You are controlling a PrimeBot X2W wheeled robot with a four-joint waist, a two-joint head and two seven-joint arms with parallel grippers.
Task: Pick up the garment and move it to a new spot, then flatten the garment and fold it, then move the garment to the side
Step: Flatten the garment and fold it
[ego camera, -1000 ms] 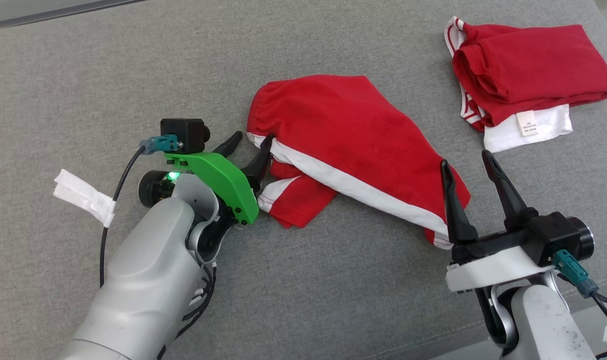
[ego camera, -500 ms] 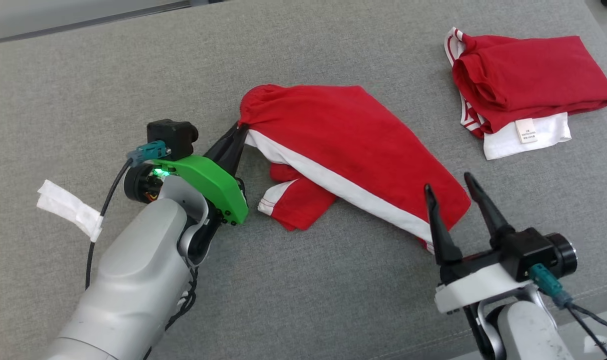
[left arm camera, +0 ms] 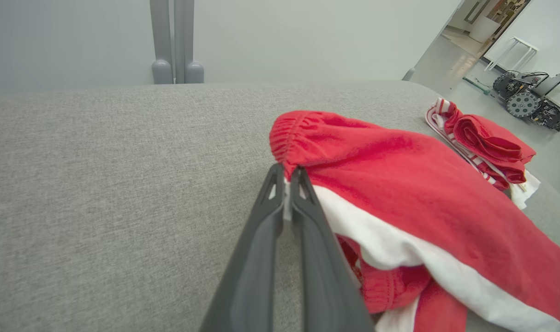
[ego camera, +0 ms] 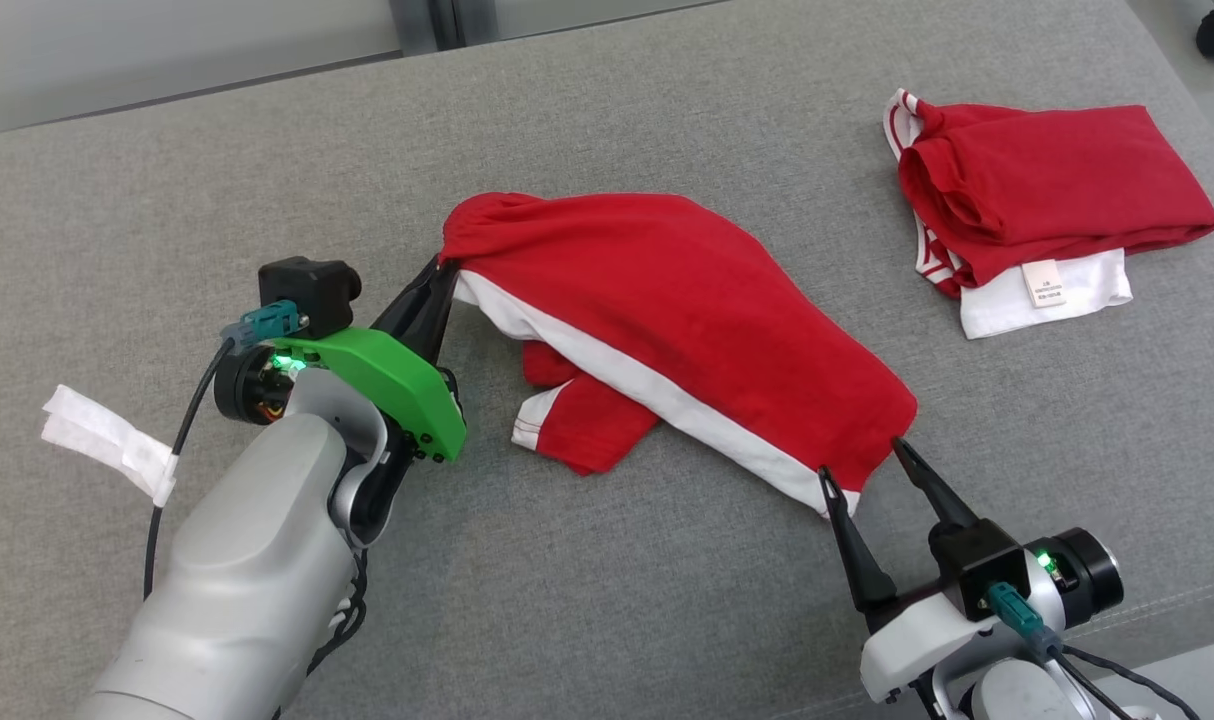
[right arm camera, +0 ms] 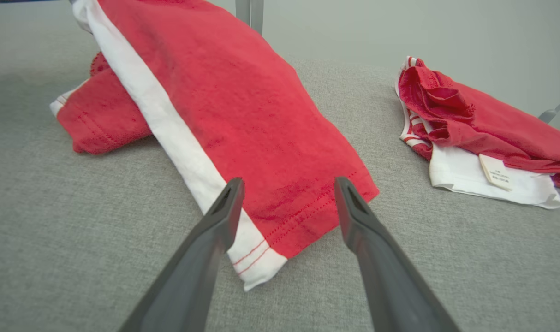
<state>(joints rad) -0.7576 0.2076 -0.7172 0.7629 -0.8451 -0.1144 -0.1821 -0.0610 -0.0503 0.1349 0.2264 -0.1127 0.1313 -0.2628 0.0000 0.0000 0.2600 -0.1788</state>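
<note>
Woven grey upholstery (ego camera: pixel 607 130): left pincer (ego camera: pixel 443 274) clamps red garment (ego camera: pixel 667 300) by gathered waistband (left arm camera: pixel 300 131); right pincer (ego camera: pixel 861 460) gapes.

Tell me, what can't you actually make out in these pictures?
Print on the white label of the folded pile: too small, head view.
How much of the red garment the left gripper pinches: its shut fingers cover it, left wrist view.
Wheeled machine: cut by the right edge, left wrist view.

Bright, even indoor light, soft faint shadows, sharp focus, slight wide-angle stretching in wrist views.
</note>
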